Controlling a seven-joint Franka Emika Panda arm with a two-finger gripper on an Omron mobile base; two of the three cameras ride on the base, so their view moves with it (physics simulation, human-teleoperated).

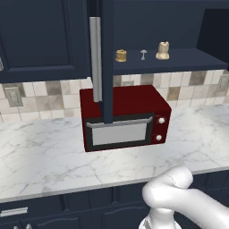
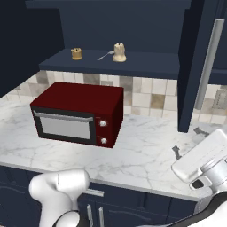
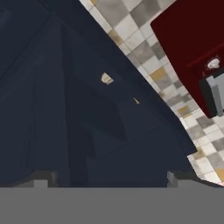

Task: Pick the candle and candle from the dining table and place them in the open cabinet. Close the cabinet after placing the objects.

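Observation:
Both candles stand on the shelf of the open navy cabinet (image 1: 179, 60). The squat golden candle (image 1: 120, 55) (image 2: 76, 53) is on the left and the taller cream candle (image 1: 163, 51) (image 2: 119, 52) on the right. From the hand view they are tiny, the cream candle (image 3: 106, 78) and the golden candle (image 3: 137, 101). The cabinet door (image 2: 190, 66) stands swung out, and its silver bar handle (image 1: 95, 58) (image 2: 208, 62) faces me. My gripper (image 2: 187, 142) (image 3: 107, 180) hovers open and empty over the counter, low beside the door. The dining table is out of view.
A red microwave (image 1: 125, 118) (image 2: 77, 113) (image 3: 197, 43) sits on the marble counter (image 1: 40, 156) under the shelf. A small silver item (image 1: 143, 54) lies between the candles. Closed navy wall cabinets (image 1: 40, 36) flank the open one, with a tiled backsplash (image 2: 146, 95) behind.

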